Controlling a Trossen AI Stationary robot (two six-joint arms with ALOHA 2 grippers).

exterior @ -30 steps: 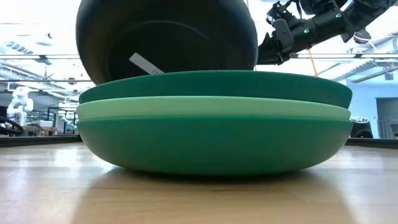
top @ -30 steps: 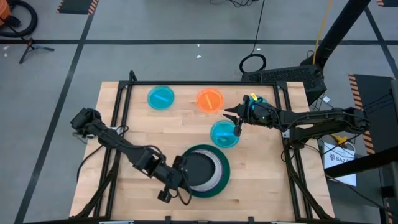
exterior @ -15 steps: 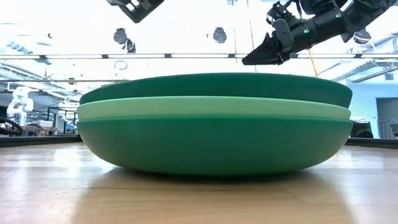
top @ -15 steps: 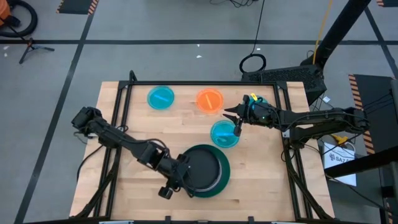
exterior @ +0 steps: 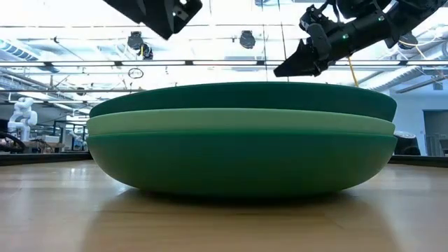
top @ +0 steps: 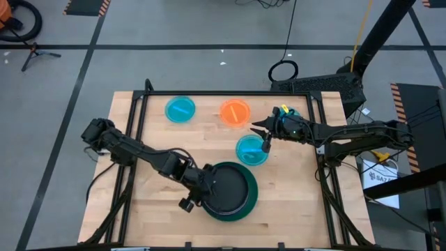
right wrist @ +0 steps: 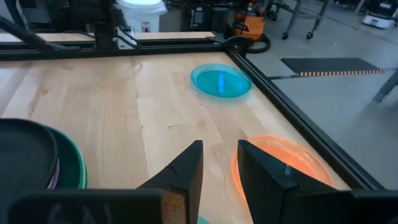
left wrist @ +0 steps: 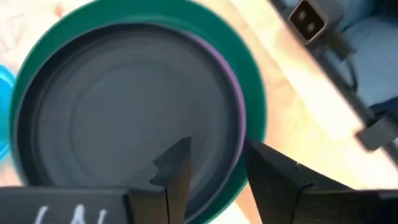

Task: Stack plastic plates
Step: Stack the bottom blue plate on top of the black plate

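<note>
A stack of plastic plates (top: 228, 190) sits near the table's front middle. A black plate (left wrist: 124, 118) lies on top, with a purple rim (left wrist: 237, 106) and dark green rim (left wrist: 252, 81) showing around it. The low view shows the stack (exterior: 241, 140) as green layers. My left gripper (left wrist: 217, 168) hovers open over the stack's left edge (top: 195, 194) and touches nothing. My right gripper (top: 262, 134) hangs open above the far edge of a cyan plate (top: 251, 150). Another cyan plate (top: 180, 109) and an orange plate (top: 235, 111) lie flat toward the far edge.
A black frame rail (top: 223, 93) borders the table's far side and a rail (right wrist: 261, 68) runs along its side. Bare wood (top: 160, 139) lies between the far plates and the stack.
My left gripper has let go of the black plate. The plate stood tilted on the stack a second ago and now lies flat on top of it. The gripper has drawn slightly toward the table's far edge. My right arm has kept still.
</note>
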